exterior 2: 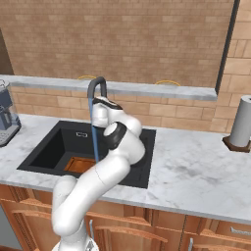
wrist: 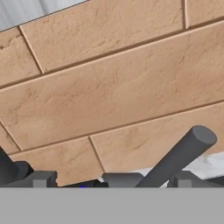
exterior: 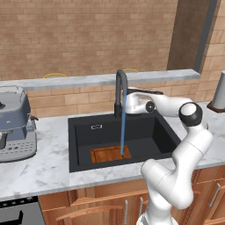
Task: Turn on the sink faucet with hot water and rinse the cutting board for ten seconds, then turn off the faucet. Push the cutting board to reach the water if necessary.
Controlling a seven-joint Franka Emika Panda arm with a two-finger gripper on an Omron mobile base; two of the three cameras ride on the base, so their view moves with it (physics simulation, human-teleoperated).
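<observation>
Dark faucet lever (wrist: pixel 175 159) between open fingers (wrist: pixel 41 179)

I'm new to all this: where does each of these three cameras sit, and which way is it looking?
Left base view: on the base, behind the arm's left, looking forward and down at the sink, faucet and water falling on the cutting board; the white arm rises at lower right.
Right base view: behind the arm's right, same counter; the arm rises at lower left, hiding part of the basin.
Hand view: on the hand, facing the brick wall up close, the faucet's lever between the two open jaws.
Both base views share sink, faucet, water, board.
</observation>
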